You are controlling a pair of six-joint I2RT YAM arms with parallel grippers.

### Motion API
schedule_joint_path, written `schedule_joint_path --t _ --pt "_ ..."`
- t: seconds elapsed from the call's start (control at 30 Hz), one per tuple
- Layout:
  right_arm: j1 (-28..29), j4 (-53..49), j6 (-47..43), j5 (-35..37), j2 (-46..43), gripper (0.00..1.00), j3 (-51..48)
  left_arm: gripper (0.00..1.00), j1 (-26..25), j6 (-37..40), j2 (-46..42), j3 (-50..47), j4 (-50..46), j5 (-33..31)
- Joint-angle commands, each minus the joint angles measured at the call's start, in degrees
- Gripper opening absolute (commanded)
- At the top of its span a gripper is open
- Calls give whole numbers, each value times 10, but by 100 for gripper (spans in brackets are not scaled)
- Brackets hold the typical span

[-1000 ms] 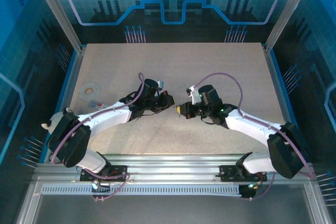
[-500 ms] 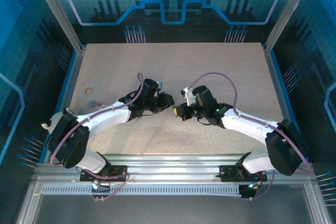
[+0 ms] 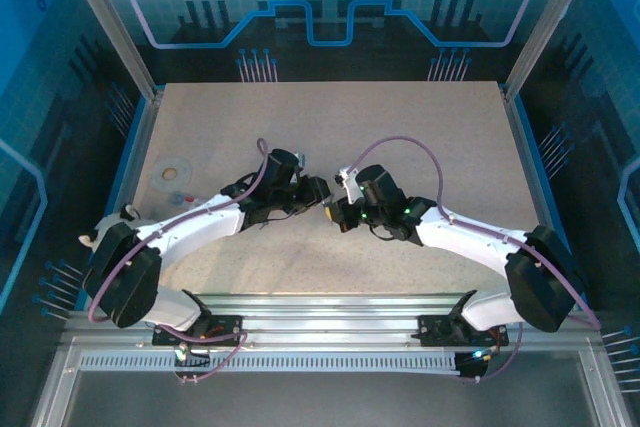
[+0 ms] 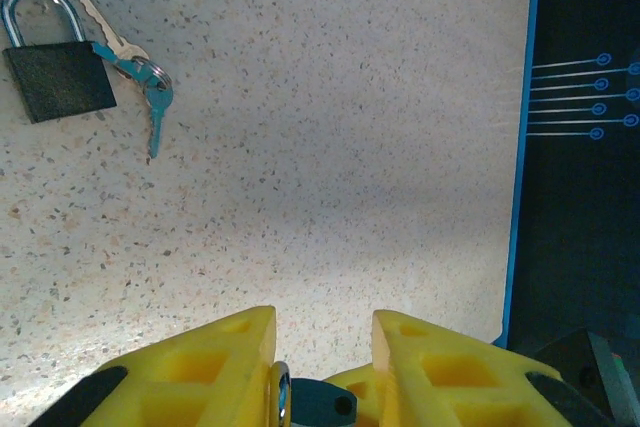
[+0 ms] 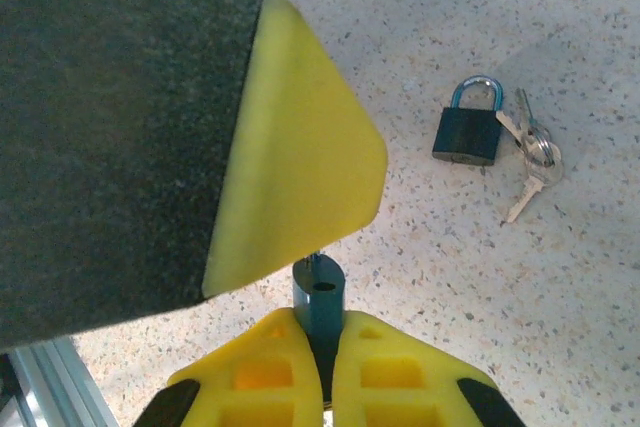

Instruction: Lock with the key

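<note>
Right gripper (image 5: 322,335): you have it clenched on the dark body of a second, small padlock (image 5: 320,299). The two yellow fingers are pressed flat against either side of the body. The top of the body, with its hole, stands up above the fingertips.

Left gripper (image 4: 325,319): released, its yellow fingers standing apart with bare counter showing between them.

Held padlock and left gripper: in your left wrist view the end of its body sits low in the gap between the spread fingers. A bit of bright metal shows just beside one of them. I cannot tell whether either finger touches the held padlock.

Arms: from above, both reach in to the middle of the speckled beige counter (image 4: 330,157), and the two grippers meet tip to tip there.

Black padlock with a steel shackle (image 4: 58,75): it lies flat on the counter, well apart from both grippers, shackle seated in the body.

Spare keys on a ring (image 4: 148,87): they lie fanned out on the counter, touching the padlock's side.
</note>
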Motion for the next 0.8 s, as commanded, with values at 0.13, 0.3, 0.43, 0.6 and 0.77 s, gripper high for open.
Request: schedule_joint_path --t 0.13,0.3,0.43,0.6,0.77 --pt "20 -14 -19 5 11 0 11 33 -18 -26 -70 11 49 14" --pt "22 -13 -20 8 9 0 10 33 -19 -41 -96 1 55 12" --pt "21 -6 -24 12 -10 0 -1 36 -19 -38 -123 -3 44 -1" --pt "14 4 -24 -17 -28 0 -10 40 -19 -14 -156 1 11 -28" --pt "3 18 -27 -64 -49 0 -23 46 -19 35 -192 1 -27 -62"
